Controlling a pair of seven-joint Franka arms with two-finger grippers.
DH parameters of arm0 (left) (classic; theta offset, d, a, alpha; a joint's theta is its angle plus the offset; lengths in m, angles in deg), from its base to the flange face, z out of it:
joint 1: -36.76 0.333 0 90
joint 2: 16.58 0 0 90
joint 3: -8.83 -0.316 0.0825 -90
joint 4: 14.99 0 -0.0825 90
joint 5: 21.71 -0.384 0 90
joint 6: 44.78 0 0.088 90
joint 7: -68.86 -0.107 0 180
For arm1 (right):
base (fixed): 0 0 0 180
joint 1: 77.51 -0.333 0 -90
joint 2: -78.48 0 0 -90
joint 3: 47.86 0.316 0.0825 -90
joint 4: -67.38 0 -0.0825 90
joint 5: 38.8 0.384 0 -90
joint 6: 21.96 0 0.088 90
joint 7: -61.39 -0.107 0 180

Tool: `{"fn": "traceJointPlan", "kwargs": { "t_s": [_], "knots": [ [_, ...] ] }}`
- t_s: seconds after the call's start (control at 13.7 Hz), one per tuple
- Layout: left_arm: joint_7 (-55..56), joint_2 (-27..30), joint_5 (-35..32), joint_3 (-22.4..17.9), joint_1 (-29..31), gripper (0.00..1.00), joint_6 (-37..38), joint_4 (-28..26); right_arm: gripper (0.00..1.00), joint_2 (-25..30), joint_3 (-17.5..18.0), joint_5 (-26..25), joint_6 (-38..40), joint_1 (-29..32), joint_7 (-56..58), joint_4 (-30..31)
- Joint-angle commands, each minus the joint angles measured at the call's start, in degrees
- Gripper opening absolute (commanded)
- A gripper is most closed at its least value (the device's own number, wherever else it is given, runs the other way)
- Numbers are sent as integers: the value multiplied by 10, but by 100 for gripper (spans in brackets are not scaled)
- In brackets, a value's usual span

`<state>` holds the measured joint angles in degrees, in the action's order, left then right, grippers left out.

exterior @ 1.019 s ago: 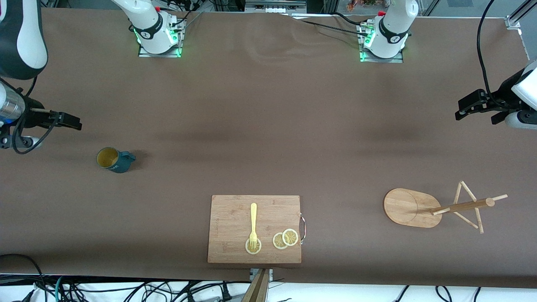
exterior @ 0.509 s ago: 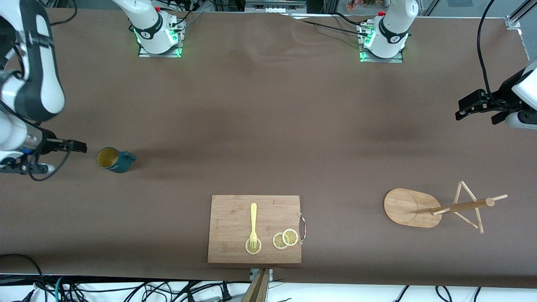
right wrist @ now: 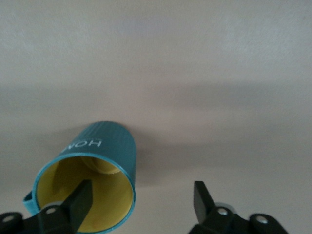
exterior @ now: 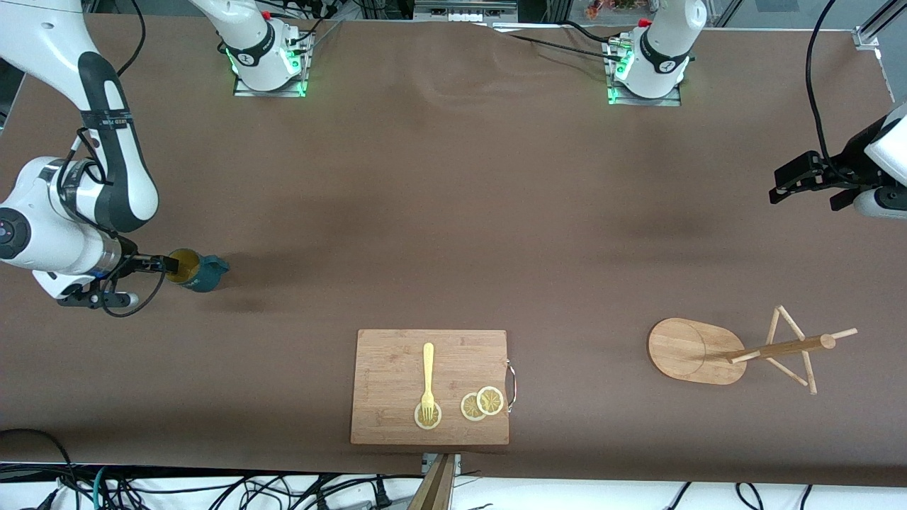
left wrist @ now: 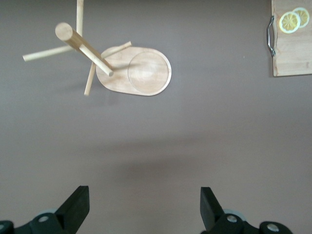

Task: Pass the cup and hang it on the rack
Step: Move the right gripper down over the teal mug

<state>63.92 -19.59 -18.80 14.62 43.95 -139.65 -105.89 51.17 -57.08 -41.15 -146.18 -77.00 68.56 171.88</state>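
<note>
Now the right gripper [exterior: 166,265] sits at the cup [exterior: 193,271] in the middle left of the front view, toward the right arm's end of the table. The right wrist view shows its fingers [right wrist: 78,202] spread wide, one tip over the cup's yellow inside, the other out over bare table; nothing is clamped. The cup stands on the table [exterior: 453,212]. The rack [exterior: 737,350] stands in the lower right of the front view, toward the left arm's end. The left gripper [exterior: 779,190] waits at the right edge of that view, its fingers [left wrist: 75,207] wide apart over bare cloth
</note>
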Motion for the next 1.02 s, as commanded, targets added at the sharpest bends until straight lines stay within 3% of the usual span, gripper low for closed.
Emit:
{"fn": "traceJointPlan", "kwargs": {
  "t_s": [0.0, 0.07, 0.15, 0.36, 0.73, 0.95],
  "knots": [
    [-9, -9, -3, 0, -2, 100, -12, 16, 58, 9, 3, 1, -11, 5, 10, 25],
    [-9, -9, -3, 0, -2, 100, -12, 16, 34, 4, 3, 1, -13, 4, 10, 25],
    [-9, -9, -3, 0, -2, 100, -12, 16, 20, 0, 4, 2, -15, 4, 9, 22],
    [-9, -9, -3, 0, -2, 100, -12, 16, 0, 0, 7, 1, -18, 3, 10, 20],
    [-9, -9, -3, 0, -1, 100, -12, 16, 0, 8, 11, 2, -8, -2, 3, 11],
    [-9, -9, -3, 0, -1, 100, -12, 16, 0, 23, 36, 11, 78, -2, -27, -26]
  ]
}}
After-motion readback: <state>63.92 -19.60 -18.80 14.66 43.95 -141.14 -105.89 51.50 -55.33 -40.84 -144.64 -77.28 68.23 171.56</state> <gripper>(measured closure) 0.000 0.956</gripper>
